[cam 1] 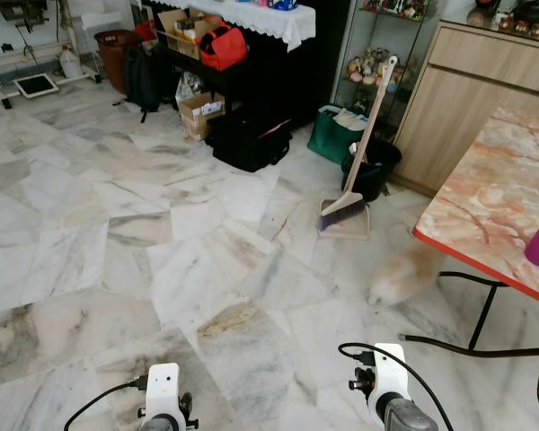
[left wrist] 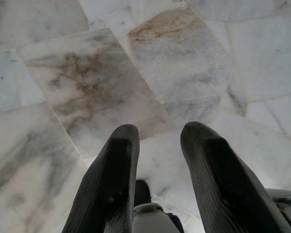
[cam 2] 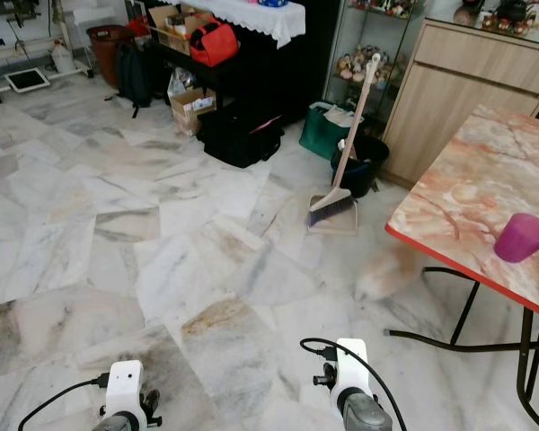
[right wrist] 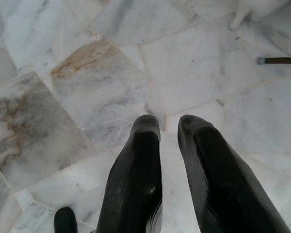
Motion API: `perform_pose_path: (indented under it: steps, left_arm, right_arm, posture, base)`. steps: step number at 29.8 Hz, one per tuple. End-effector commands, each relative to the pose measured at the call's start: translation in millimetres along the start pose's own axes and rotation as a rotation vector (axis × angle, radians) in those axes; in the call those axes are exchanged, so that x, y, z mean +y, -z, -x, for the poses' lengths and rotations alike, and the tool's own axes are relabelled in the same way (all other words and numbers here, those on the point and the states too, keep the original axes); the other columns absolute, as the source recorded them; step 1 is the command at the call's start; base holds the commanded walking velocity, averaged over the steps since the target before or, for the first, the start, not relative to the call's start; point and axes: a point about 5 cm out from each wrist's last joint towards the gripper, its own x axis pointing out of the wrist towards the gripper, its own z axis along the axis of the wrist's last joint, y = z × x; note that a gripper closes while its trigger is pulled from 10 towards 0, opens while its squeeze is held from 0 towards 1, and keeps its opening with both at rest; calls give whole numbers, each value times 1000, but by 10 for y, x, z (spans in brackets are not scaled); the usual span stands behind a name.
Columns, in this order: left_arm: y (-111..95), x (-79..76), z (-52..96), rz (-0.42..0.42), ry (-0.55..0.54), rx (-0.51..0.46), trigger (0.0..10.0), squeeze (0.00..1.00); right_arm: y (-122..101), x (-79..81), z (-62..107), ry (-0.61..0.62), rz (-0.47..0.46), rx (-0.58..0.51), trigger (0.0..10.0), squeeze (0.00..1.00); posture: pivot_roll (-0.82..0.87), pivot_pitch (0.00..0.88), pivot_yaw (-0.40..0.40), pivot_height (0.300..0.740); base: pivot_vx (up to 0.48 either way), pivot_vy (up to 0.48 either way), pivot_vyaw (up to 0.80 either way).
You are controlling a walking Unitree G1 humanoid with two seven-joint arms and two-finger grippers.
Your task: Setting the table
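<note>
left gripper (left wrist: 157, 136): hangs low, pointing down at marble floor (cam 1: 162, 260), fingers apart, empty | right gripper (right wrist: 169, 126): same, narrow gap, empty | purple cup (cam 2: 522, 237): on table (cam 2: 467, 202) near its red edge, ahead-right

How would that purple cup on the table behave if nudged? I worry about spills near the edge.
The purple cup looks like thin plastic, so probably light and easily slid on the glossy marble-patterned table. It stands upright and sits close to the red edge, so a nudge could tip it or send it off. Contents cannot be seen.
</note>
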Motion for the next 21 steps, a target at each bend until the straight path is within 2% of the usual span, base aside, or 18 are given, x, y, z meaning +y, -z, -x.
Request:
perform_pose_path:
  steps: [1, 9, 21]
  left_arm:
    - [11, 7, 4, -31, 3, 3, 10000, 0]
    - [-4, 0, -2, -23, 4, 1, 10000, 0]
    - [3, 12, 2, -16, 2, 1, 10000, 0]
  right_arm:
    - [-12, -7, -4, 8, -10, 2, 10000, 0]
    - [-31, -10, -9, 12, -16, -1, 10000, 0]
    - [-28, -11, -8, 17, -24, -1, 10000, 0]
  posture:
    - [45, 0, -28, 740]
    - [44, 0, -27, 740]
    - [46, 0, -23, 740]
  base:
    - [0, -480, -731]
    - [0, -472, -733]
    - [0, 0, -733]
